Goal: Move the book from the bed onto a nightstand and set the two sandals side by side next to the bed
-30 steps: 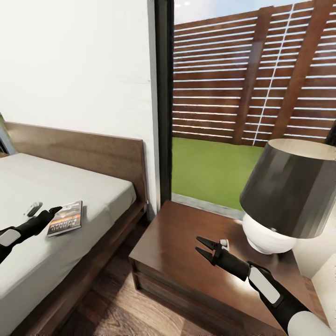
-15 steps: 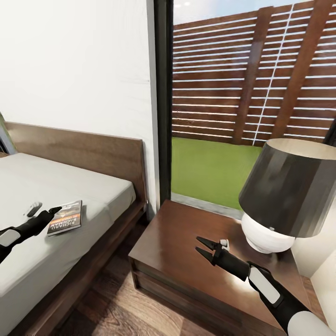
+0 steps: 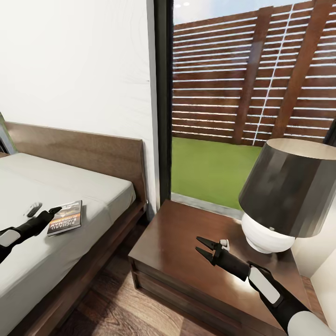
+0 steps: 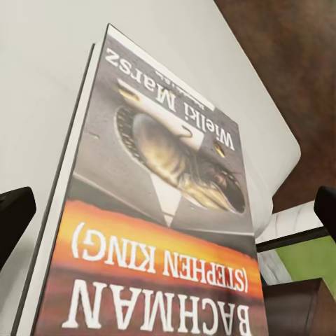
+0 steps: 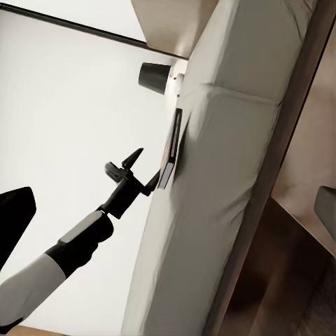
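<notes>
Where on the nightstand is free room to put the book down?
The nightstand is bare on its half toward the bed, from the window side to the front edge. The right gripper hovers open over the middle. The far right corner is crowded by the lamp. The book lies on the bed by the left gripper.

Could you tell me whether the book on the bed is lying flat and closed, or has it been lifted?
Flat and closed: the book rests cover-up on the bed, with the open left gripper at its edge, not yet clamped.
</notes>
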